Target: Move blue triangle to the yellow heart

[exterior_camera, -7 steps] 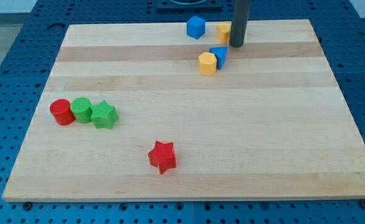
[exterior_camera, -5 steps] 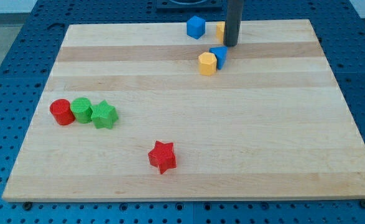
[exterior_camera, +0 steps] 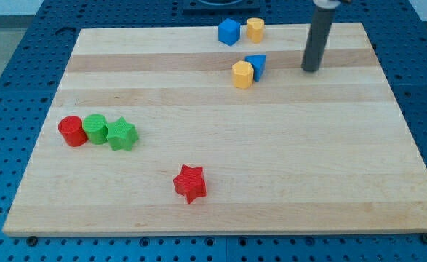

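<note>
The blue triangle (exterior_camera: 256,65) lies near the view's top, touching a yellow hexagon-like block (exterior_camera: 242,73) on its left. A second yellow block (exterior_camera: 254,29), which looks heart-shaped, sits above them at the board's top edge, beside a blue cube (exterior_camera: 229,31). My tip (exterior_camera: 311,70) rests on the board to the right of the blue triangle, a clear gap away, touching no block.
A red cylinder (exterior_camera: 72,131), a green cylinder (exterior_camera: 94,129) and a green star (exterior_camera: 121,135) stand in a row at the view's left. A red star (exterior_camera: 190,183) lies near the bottom middle. The wooden board (exterior_camera: 344,160) rests on a blue pegboard table.
My tip has moved right and slightly down, away from the top yellow block, which now shows fully. That block has moved a little up and left; no other block has moved.
</note>
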Controlling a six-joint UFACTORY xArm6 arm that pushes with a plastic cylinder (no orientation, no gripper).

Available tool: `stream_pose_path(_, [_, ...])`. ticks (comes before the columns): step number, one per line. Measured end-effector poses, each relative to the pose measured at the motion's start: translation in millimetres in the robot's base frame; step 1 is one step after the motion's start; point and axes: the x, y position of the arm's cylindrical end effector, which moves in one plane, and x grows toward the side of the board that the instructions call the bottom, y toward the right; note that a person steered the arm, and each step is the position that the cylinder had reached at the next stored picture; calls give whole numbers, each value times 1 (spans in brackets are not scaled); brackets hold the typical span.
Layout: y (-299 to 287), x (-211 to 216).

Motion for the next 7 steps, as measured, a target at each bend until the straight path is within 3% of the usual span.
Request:
stream_pose_path(1, [-58, 29])
stream_pose_path(2, [-92, 14])
stream_pose_path(4, [-96, -34])
stream_pose_path(7, [-139, -23])
